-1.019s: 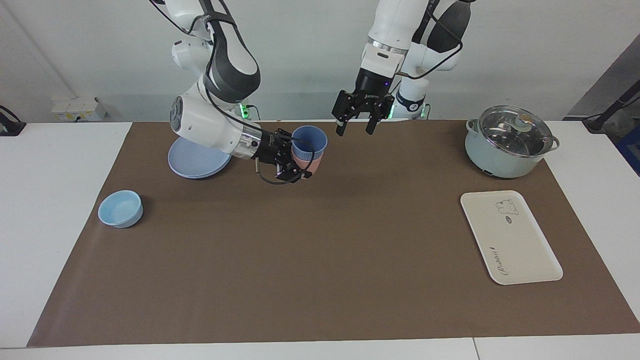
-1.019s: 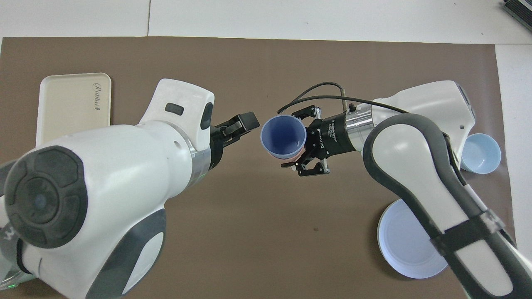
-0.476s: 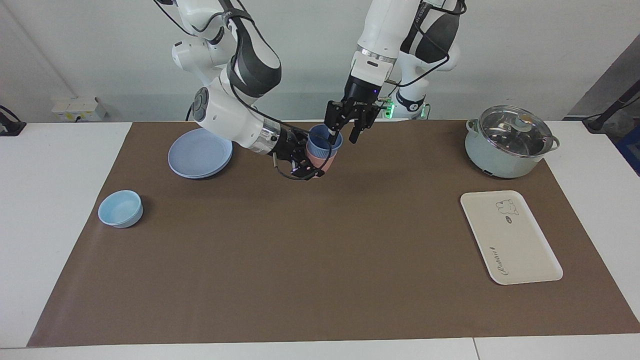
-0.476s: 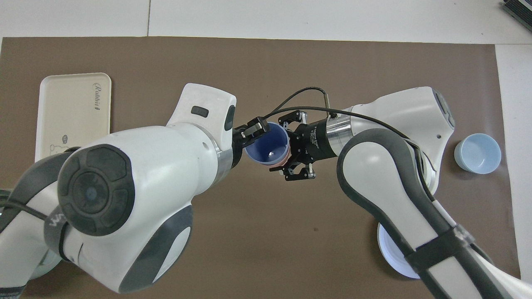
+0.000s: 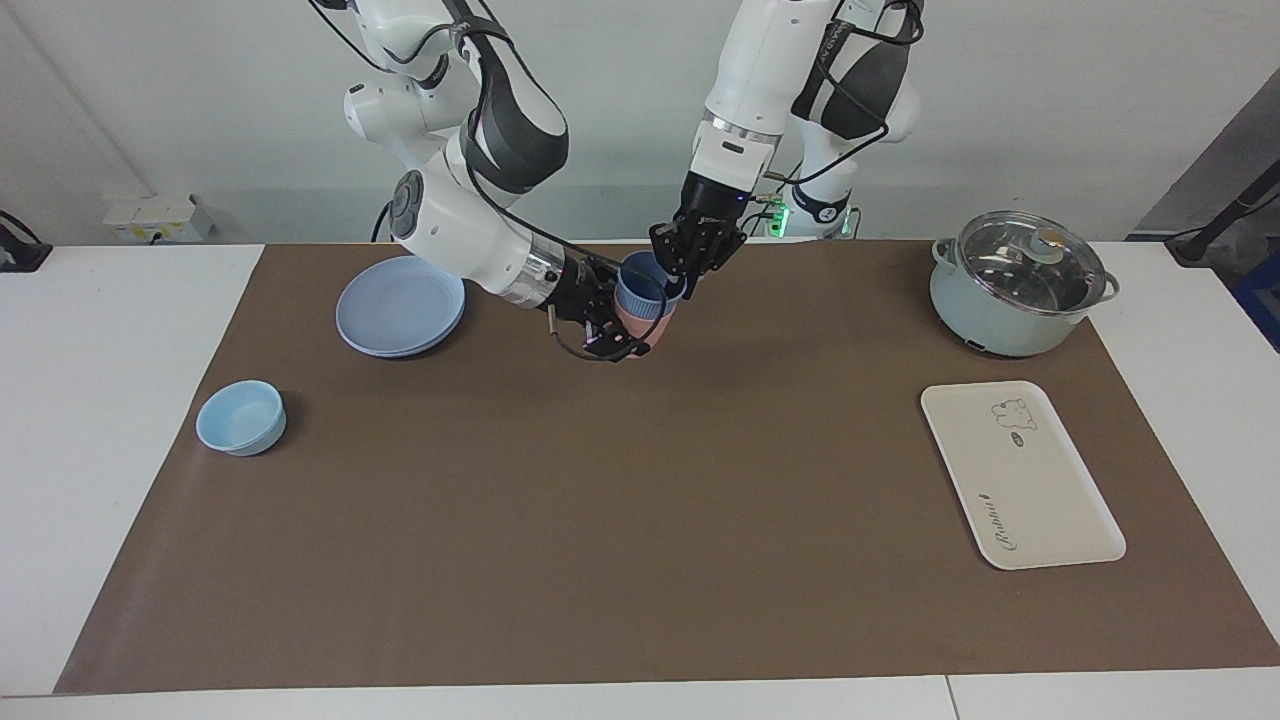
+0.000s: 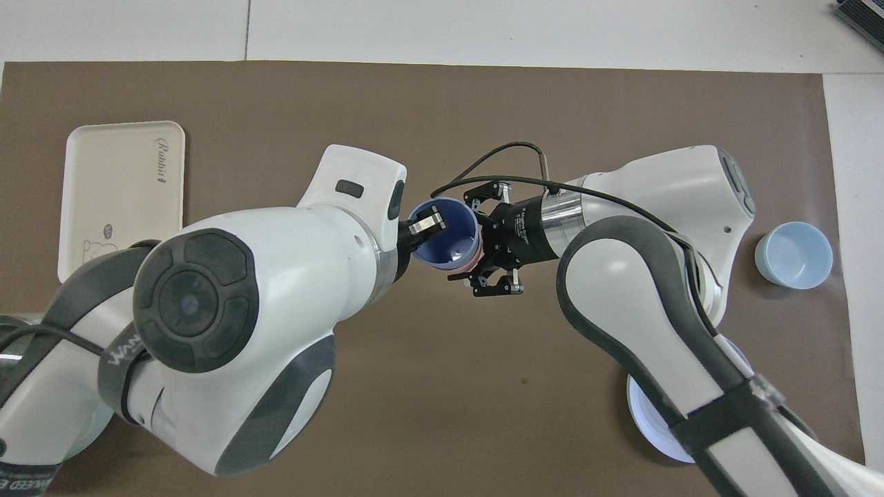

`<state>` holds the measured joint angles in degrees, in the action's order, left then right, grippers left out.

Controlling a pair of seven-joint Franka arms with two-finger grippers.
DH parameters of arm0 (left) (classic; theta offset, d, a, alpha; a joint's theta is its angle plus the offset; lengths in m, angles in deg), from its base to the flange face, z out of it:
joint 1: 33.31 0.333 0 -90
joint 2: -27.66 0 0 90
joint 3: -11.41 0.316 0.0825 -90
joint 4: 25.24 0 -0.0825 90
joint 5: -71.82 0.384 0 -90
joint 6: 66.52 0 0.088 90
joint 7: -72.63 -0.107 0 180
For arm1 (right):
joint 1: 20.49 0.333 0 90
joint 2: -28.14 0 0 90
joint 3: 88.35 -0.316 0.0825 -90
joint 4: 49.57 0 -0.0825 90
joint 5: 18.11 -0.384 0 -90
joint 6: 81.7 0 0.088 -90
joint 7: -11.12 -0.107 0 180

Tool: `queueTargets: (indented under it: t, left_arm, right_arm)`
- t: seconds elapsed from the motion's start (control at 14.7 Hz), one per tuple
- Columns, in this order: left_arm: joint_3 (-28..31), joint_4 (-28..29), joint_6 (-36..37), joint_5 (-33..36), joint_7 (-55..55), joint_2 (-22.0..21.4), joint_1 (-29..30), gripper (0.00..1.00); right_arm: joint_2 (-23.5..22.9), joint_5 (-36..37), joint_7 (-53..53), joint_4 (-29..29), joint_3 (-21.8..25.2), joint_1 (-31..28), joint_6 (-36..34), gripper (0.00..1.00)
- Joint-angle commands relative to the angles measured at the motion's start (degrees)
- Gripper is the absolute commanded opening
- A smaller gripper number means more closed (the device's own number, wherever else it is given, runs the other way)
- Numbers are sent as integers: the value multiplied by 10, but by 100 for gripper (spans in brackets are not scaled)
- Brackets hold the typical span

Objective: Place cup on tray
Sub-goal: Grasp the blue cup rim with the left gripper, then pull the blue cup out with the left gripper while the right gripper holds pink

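Note:
The periwinkle-blue cup [image 5: 640,285] sits nested in a pink cup [image 5: 640,322]. My right gripper [image 5: 625,312] is shut on the pink cup and holds the pair tilted in the air over the mat, near the robots. My left gripper [image 5: 688,265] comes down at the blue cup's rim and is still closing on it. In the overhead view one left finger [image 6: 428,226] shows inside the blue cup [image 6: 452,245]; its other finger is hidden. The cream-white tray [image 5: 1040,500] lies flat toward the left arm's end of the table, and also shows in the overhead view [image 6: 117,179].
A round blue plate [image 5: 400,305] lies toward the right arm's end, near the robots. A light-blue bowl [image 5: 241,417] stands farther from the robots than the plate. A pale-green pot with a glass lid [image 5: 1020,283] stands nearer the robots than the tray.
My right arm carried the stacked cups toward the left arm. My left gripper came down to the blue cup's rim and began closing on it.

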<state>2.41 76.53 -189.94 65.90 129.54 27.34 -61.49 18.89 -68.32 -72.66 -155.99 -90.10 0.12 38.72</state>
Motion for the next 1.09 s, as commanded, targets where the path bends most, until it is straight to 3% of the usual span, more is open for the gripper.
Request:
queueTargets:
  t: [0.0,0.34,0.54,0.75,0.88,1.02]
  left_arm:
    - [6,-29,30,6,5,2,0,0]
    - [20,-108,147,3,2,-9,0,0]
    - [20,-157,216,1,-15,-9,34,0]
    - [21,-149,230,-2,-76,-25,87,0]
    - [28,-94,223,-10,-180,-54,146,0]
    - [28,-40,198,-43,-325,-63,242,0]
  right_arm:
    - [8,7,-10,-4,-5,-1,4,0]
    - [13,1,-7,-3,0,-8,5,0]
    - [13,-7,-8,-4,3,-16,4,0]
    - [19,-36,-2,-13,4,-44,1,0]
    - [21,-37,18,-26,4,-72,-6,0]
    - [26,-52,69,-52,3,-117,-15,0]
